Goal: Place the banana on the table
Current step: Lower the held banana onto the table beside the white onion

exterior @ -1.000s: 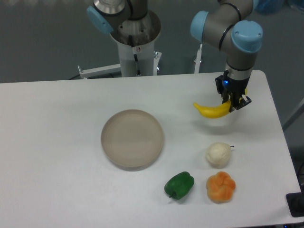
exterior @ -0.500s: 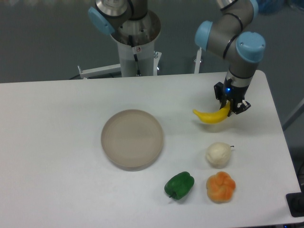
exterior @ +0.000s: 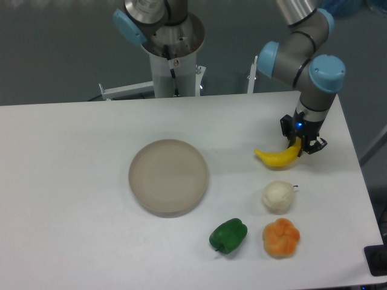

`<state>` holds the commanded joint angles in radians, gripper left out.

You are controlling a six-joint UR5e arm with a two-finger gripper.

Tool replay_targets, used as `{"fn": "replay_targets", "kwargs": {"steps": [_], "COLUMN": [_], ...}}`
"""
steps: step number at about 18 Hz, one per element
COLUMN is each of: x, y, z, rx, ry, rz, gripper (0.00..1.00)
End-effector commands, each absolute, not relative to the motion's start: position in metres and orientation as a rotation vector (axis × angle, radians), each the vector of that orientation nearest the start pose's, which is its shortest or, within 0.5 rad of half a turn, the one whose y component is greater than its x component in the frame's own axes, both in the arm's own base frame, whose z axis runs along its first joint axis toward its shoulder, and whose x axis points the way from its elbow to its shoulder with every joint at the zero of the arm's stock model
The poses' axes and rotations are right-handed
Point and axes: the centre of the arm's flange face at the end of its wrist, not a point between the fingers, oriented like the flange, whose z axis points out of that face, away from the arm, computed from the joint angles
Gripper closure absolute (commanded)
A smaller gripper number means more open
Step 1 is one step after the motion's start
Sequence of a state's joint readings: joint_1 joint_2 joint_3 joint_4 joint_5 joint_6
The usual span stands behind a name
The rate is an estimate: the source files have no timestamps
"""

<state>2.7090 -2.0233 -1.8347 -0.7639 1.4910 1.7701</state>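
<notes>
Camera view, fixed, looking down on the scene from the front. Tabletop [exterior: 72,181]: a large white matte surface that fills most of the picture and carries everything else. Arm [exterior: 300,48]: grey tubes with light-blue joint caps, reaching in from the upper right and ending over the right part of the tabletop; its grey base column [exterior: 173,54] stands behind the far edge.

Plate [exterior: 169,176]: round, beige, lying flat near the middle of the tabletop; it serves as the landmark for all places below.

Orange fruit [exterior: 281,237]: round and ribbed, right of the plate and nearer the front edge. White round object [exterior: 277,196]: right of the plate, just behind the orange fruit, with a thin dark stem at its right side. Green pepper [exterior: 228,235]: right of the plate's front rim, left of the orange fruit.

Banana [exterior: 277,157]: small, curved, bright yellow, well to the right of the plate and slightly farther back than its centre, just behind the white round object. Its left tip points toward the plate; its right end sits between the fingers. It lies at or just above the tabletop surface; contact cannot be told.

Hand [exterior: 301,142]: black, pointing downward, its two fingers pinching the banana's right end.
</notes>
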Motion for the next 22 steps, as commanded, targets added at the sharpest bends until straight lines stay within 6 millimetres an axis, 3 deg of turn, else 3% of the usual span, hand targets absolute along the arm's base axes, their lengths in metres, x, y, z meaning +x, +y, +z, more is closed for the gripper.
{"fn": "replay_targets", "kwargs": {"steps": [20, 21, 22], "x": [-0.4845, -0.485, -0.4855], "y": [0.3748, 0.3742, 0.3744], "z": [0.1939, 0.1948, 0.1955], "rx": [-2.897, -2.896, -2.897], "ry": [0.97, 0.967, 0.963], "rz": [0.123, 0.125, 0.127], "gripper": [0.62, 0.59, 0.49]}}
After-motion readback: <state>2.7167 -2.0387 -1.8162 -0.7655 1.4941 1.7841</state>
